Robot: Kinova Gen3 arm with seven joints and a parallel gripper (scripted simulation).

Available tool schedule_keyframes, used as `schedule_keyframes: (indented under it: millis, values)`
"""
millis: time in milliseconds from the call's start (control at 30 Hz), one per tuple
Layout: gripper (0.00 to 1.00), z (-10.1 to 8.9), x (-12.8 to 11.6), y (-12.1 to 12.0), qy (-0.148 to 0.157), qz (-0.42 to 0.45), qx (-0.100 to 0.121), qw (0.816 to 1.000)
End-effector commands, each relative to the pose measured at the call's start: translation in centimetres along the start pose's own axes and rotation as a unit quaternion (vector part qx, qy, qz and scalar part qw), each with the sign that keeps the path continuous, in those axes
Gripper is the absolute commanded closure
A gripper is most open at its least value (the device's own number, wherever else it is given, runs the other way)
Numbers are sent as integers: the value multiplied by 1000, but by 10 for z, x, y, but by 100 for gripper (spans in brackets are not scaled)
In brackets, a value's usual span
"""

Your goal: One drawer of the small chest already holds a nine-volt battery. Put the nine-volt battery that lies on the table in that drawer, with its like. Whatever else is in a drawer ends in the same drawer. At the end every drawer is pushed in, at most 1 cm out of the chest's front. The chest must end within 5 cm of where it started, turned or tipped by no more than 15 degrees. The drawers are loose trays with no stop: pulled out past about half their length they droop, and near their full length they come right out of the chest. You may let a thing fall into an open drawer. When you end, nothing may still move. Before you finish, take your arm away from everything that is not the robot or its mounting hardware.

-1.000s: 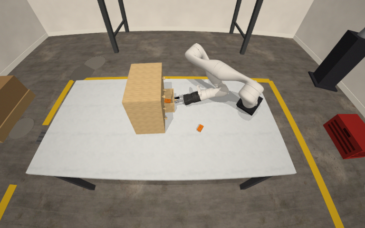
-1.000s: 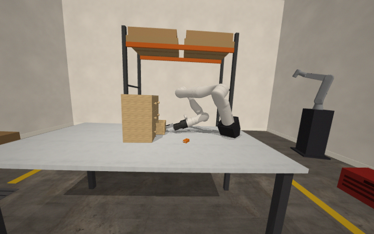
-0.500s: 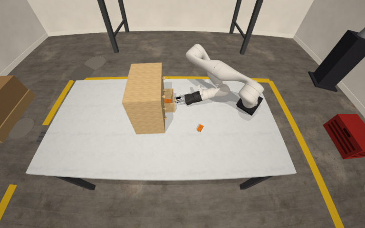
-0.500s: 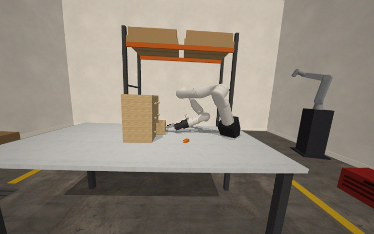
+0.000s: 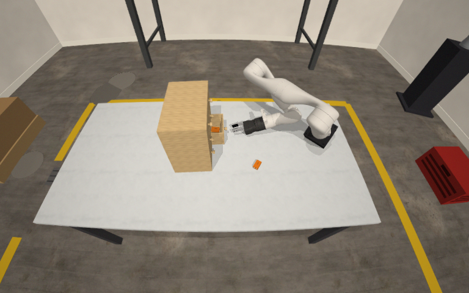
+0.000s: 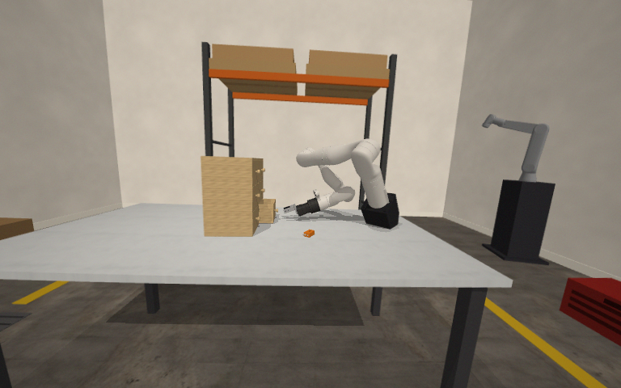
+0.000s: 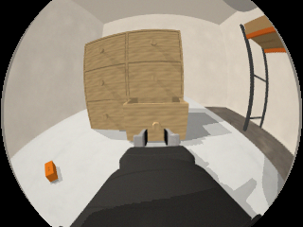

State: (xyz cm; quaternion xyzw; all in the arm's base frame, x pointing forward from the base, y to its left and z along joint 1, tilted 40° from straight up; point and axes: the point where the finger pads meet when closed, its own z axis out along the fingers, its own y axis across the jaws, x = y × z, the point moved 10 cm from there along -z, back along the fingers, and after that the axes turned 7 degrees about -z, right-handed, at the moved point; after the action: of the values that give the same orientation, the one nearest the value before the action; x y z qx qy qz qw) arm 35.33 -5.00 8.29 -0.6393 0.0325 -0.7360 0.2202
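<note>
The wooden chest [image 5: 186, 124] stands on the white table, with its drawer fronts facing my arm. One low drawer is pulled part way out and holds an orange nine-volt battery [image 5: 215, 129]. The open drawer also shows in the side view [image 6: 266, 210] and in the wrist view [image 7: 155, 113]. My gripper [image 5: 232, 128] is open and empty, a short gap in front of that drawer's knob [image 5: 225, 128]. In the wrist view my fingertips stand apart just short of the drawer front. A second orange nine-volt battery [image 5: 256, 164] lies loose on the table, near my arm; it also shows in the wrist view [image 7: 51, 170].
The other drawers of the chest sit pushed in, with small knobs [image 6: 261, 170]. My arm's base [image 5: 320, 135] stands on the table at the right. A shelf rack [image 6: 297, 82] with cartons stands behind the table.
</note>
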Motion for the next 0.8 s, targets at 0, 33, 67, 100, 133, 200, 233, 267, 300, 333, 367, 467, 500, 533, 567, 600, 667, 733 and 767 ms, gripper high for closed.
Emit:
schedule_keyframes:
  millis: [0,33,67,100,133,200,233,267,300,333,367,467,500,533,567,600,667,733,767]
  values:
    - [33,-5,-3,1,-2,4,-4,1000]
    - [33,-5,-4,1,-2,4,-4,1000]
    - [33,-6,-4,1,-2,4,-4,1000]
    - [33,-6,-4,1,-2,4,-4,1000]
    - [33,-6,-4,1,-2,4,-4,1000]
    - [33,-6,-4,1,-2,4,-4,1000]
    - [33,-6,-4,1,-2,4,-4,1000]
    - [33,-6,-4,1,-2,4,-4,1000]
    - [33,-6,-3,1,-2,4,-4,1000]
    - [33,-7,-3,1,-2,4,-4,1000]
    - [33,-9,-2,1,-2,4,-4,1000]
    - [33,-15,3,1,-2,4,-4,1000]
    - [33,-19,5,2,-2,4,-4,1000]
    - [33,-22,8,2,-2,4,-4,1000]
    - [33,-26,11,2,-2,4,-4,1000]
    - [33,-30,14,3,-2,4,-4,1000]
    - [33,-39,20,3,-2,4,-4,1000]
    - [33,-43,23,4,-2,4,-4,1000]
    - [33,-43,23,4,-2,4,-4,1000]
